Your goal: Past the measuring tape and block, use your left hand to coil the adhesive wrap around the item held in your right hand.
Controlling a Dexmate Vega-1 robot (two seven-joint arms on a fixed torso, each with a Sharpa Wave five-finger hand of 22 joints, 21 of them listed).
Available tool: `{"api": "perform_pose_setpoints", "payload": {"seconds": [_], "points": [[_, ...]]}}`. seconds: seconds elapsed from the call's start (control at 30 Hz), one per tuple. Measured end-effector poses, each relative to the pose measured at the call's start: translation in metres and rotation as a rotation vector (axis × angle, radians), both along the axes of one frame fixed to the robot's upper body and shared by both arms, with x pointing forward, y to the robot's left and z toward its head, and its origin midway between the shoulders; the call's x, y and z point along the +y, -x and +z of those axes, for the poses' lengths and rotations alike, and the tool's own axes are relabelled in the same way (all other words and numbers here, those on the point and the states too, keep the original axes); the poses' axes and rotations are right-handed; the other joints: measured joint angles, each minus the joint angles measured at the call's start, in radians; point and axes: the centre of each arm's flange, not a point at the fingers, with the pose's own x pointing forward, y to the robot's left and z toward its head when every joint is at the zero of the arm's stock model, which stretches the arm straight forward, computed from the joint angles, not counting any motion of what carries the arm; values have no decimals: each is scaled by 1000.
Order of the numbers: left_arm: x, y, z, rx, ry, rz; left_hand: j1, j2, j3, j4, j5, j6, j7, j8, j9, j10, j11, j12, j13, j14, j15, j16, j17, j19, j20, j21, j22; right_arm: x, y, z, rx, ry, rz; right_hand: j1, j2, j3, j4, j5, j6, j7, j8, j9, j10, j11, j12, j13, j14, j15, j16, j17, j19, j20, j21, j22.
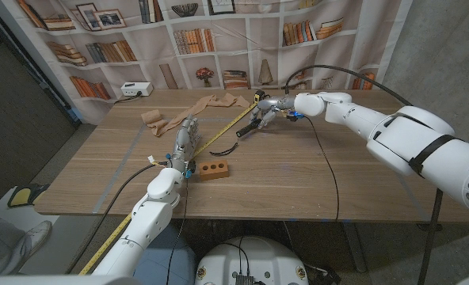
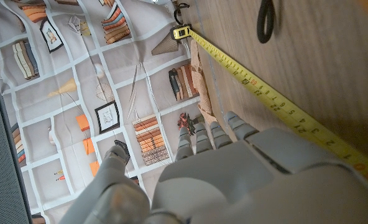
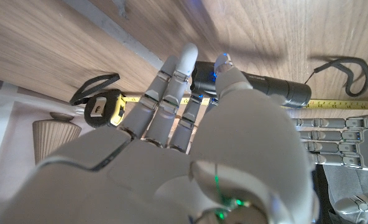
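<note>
Tan adhesive wrap (image 1: 207,104) lies just beyond left hand (image 1: 184,141), fingers loosely extended, empty; right hand (image 1: 272,107) grips black flashlight (image 3: 268,87), long axis along the tape.

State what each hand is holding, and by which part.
The right hand grips a black flashlight at its head end, its body sticking out. The left hand holds nothing, beside the adhesive wrap.

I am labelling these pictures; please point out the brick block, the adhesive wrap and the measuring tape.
brick block (image 1: 214,169), head view, its top face.
adhesive wrap (image 1: 207,104), head view, its loose tan strip.
measuring tape (image 2: 277,104), left wrist view, its yellow blade.
</note>
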Motion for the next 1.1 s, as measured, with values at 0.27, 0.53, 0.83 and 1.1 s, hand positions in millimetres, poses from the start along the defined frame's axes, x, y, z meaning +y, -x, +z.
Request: {"api": "perform_pose_setpoints", "payload": {"seconds": [0.27, 0.53, 0.83, 1.1], "points": [[0, 0, 0, 3, 0, 0, 0, 0, -3, -3, 0, 0, 0, 0, 0, 0, 0, 4, 0, 0, 0, 0, 0, 0, 0, 0, 0, -21, 7, 16, -36, -136, 24, 0, 0, 0, 0, -1, 3, 3, 8, 0, 4, -2, 0, 1, 22, -6, -9, 9, 5, -5, 18, 0], [0, 0, 0, 8, -3, -2, 0, 0, -3, -3, 0, 0, 0, 0, 0, 0, 0, 4, 0, 0, 0, 0, 0, 0, 0, 0, 0, -31, 11, 22, -61, -197, 11, -1, 1, 0, 0, 5, 3, 3, 8, 0, 4, -2, 0, 1, 44, -15, -13, 16, 19, -5, 34, 5], [2, 1, -3, 13, 2, -5, 0, 0, -3, -3, 0, 0, 0, 0, 0, 0, 0, 4, 0, 0, 0, 0, 0, 0, 0, 0, 0, -42, 15, 29, -88, -261, -6, -1, 1, 0, 0, 10, 3, 3, 8, -1, 5, -1, 0, 1, 62, -22, -17, 23, 19, -5, 49, 5], [3, 4, -4, 13, 11, -6, 0, 0, -3, -3, 0, 0, 0, 0, 0, 0, 0, 4, 0, 0, 0, 0, 0, 0, 0, 0, 0, -51, 18, 35, -106, -313, -20, -1, 1, 5, -5, 12, 3, 3, 7, -1, 5, -1, 0, 1, 62, -22, -30, 28, 19, -5, 58, 5]]}}
